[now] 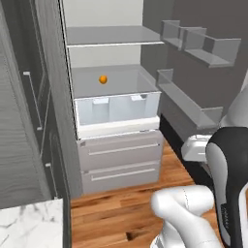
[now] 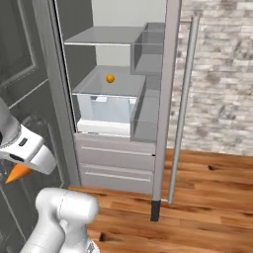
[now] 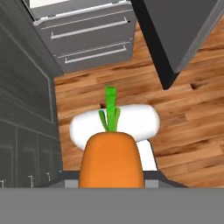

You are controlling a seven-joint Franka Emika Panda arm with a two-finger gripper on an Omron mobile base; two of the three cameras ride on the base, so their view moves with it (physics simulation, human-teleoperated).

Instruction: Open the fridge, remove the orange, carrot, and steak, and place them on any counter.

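Left base view: we log the fridge (image 1: 111,97) with its door swung wide. 1 orange (image 1: 102,79) sits on the grey shelf, near its middle, above the clear crisper drawer (image 1: 116,109), which looks empty. The door bins (image 1: 203,48) look empty too. A corner of the counter (image 1: 29,223) lies at the lower left, on the arm's left side.

Right base view: we log the carrot (image 2: 17,173), its orange end poking out below the white hand at the left edge. The orange (image 2: 110,78) rests well apart from it, inside the fridge.

Hand view: we log the gripper (image 3: 111,181) closed on the carrot (image 3: 111,159), whose long axis runs across the fingers, green tip outward, over the wood floor (image 3: 183,131). We judge the counter, left of the hand, to be the drop target. We see no steak.
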